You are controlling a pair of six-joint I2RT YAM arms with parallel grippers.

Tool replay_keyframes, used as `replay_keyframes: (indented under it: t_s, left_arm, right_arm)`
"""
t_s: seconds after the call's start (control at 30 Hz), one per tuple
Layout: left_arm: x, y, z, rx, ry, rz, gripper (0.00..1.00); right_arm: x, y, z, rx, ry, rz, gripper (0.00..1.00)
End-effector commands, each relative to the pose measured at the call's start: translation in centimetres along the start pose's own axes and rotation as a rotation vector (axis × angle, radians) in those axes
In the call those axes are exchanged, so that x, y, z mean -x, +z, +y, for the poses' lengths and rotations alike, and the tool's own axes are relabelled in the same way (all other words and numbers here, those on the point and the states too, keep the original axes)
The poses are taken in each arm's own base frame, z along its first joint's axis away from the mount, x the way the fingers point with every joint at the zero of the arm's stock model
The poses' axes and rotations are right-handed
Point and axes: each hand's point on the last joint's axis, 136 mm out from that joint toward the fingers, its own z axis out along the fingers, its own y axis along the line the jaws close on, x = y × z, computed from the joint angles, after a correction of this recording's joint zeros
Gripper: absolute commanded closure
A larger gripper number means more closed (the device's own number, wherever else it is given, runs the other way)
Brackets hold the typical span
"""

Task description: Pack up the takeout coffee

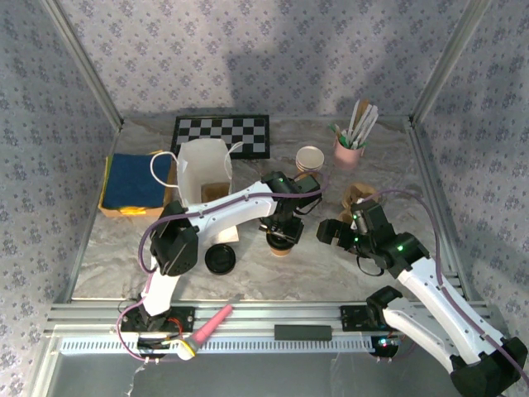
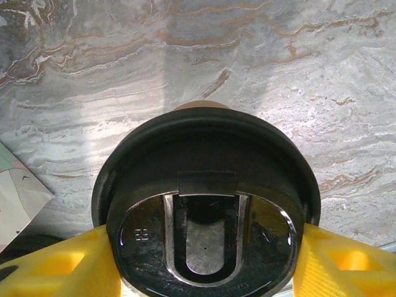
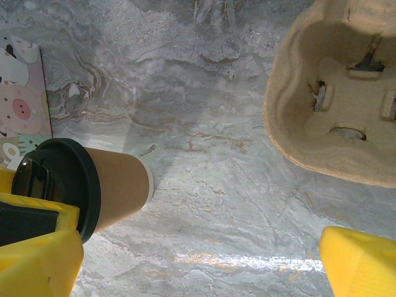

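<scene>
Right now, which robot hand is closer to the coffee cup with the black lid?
Left. The left gripper is over the coffee cup, fingers against both sides of its lid. The right gripper is open beside it, apart.

1. Raised lettering curves along the near edge of the black lid [image 2: 204, 148] on the takeout coffee [image 3: 120, 185]; I cannot read it (too blurred).
2. A small embossed mark left of its sip slot is equally illegible.

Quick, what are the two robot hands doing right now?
Left gripper: jaws closing on the black lid of the coffee cup.
Right gripper: open, holding nothing.
</scene>
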Motion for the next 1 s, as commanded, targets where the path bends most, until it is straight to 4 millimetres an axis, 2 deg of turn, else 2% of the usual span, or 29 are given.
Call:
replay_keyframes:
  t_s: [0.0,0.17,0.33,0.73,0.97]
  left_arm:
    - [-0.2,-0.5,0.4,0.023,0.011,0.006,0.42]
    - [-0.2,-1.1,0.5,0.02,0.006,-0.001,0.41]
    - [0.2,-2.5,0.8,0.012,-0.007,-0.018,0.42]
    - [1.1,-8.7,2.1,0.027,-0.02,-0.094,0.42]
    - [2.0,-13.5,3.3,0.042,-0.034,-0.179,0.42]
  right_arm:
    - [0.3,-0.3,-0.2,-0.017,0.01,-0.009,0.0]
    - [0.3,-0.4,-0.2,-0.013,0.009,-0.011,0.0]
    - [0.3,-0.7,-0.2,-0.011,0.009,-0.021,0.0]
    - [1.0,-1.3,0.3,0.003,-0.001,-0.043,0.0]
    - [1.7,-1.7,1.0,0.023,-0.019,-0.056,0.0]
